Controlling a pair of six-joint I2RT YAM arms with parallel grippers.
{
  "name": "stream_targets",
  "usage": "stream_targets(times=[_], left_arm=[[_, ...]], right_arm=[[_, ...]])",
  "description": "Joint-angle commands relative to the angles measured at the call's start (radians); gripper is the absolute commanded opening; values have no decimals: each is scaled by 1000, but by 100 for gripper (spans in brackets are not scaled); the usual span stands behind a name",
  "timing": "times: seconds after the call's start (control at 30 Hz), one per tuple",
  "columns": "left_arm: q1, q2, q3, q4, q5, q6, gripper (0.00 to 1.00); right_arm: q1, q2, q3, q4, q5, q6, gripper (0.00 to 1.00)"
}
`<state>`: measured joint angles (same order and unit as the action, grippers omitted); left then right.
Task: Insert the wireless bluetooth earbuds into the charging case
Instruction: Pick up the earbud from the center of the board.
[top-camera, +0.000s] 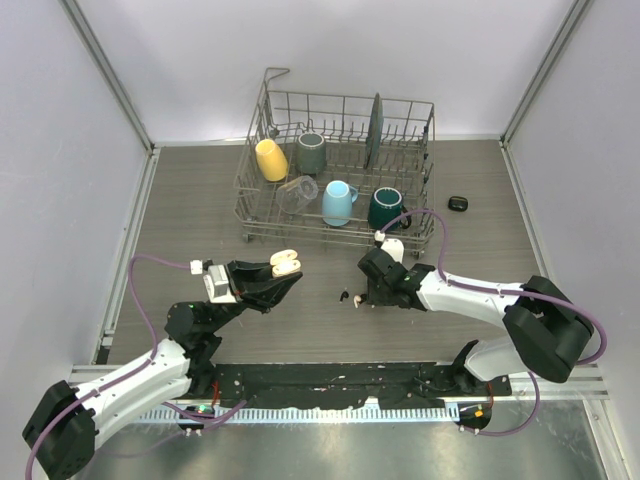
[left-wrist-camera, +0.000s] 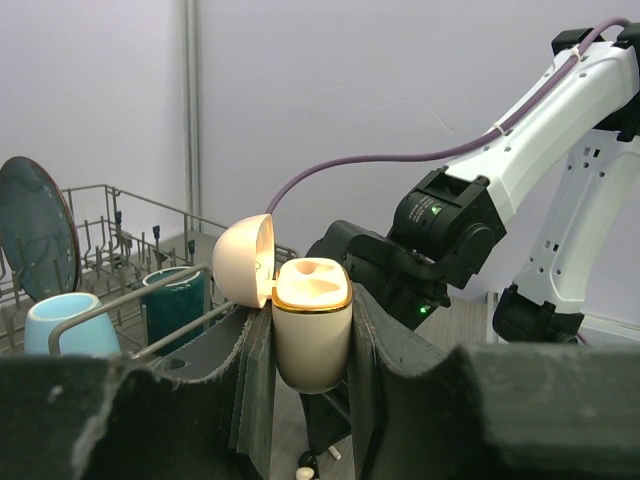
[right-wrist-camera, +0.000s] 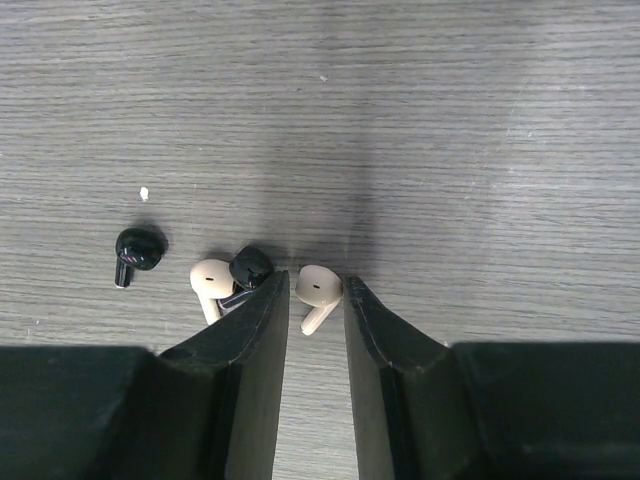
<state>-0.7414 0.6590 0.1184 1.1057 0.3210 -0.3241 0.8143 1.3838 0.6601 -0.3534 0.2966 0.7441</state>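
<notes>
Holding the open charging case upright, left fingers clamp its sides so the sockets face up. Right fingers sit low on the surface, narrowed around a cream earbud between their tips; firm pinch unclear. Other earbuds lie just outside one finger.

My right pincer has the cream earbud between its tips (grip or just touching? can't tell). Black earbud half behind one finger. Charging case base buried btw left pincer pads. From above, earbuds are specks.
</notes>
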Motion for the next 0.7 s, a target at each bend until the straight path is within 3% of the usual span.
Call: stream_targets(times=[0.0, 0.47, 0.67], left_arm=[[-4, -6, -3, 37, -16, 25, 0], [-4, -7, -6, 36, -17, 25, 0], [-4, -7, -10, 36, -19, 25, 0]], right_arm=[[-18, 12, -2, -15, 29, 37, 34], [-17, 23, -8, -32, 44, 32, 34], [-17, 20, -20, -7, 26, 34, 27]])
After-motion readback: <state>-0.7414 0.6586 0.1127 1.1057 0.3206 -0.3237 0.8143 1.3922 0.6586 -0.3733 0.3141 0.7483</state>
